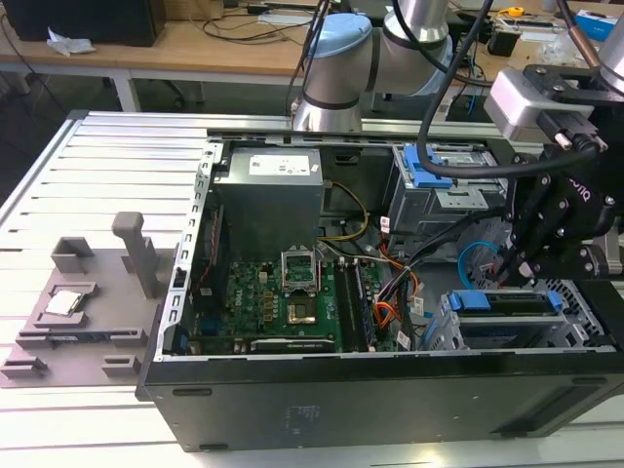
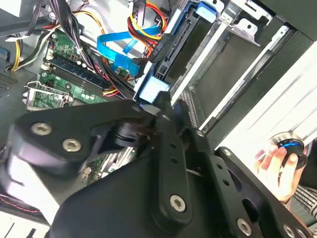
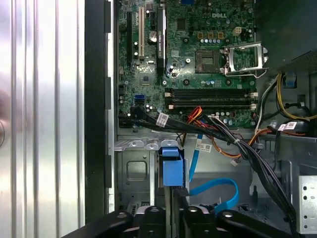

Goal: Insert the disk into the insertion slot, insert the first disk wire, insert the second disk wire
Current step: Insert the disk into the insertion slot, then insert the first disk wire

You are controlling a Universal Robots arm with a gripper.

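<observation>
One claw, apparently low over disk

An open black computer case lies on a ribbed metal table — inside, a green motherboard beside a grey power supply. On the exterior view's left, a grey holder carries a small chip.
</observation>
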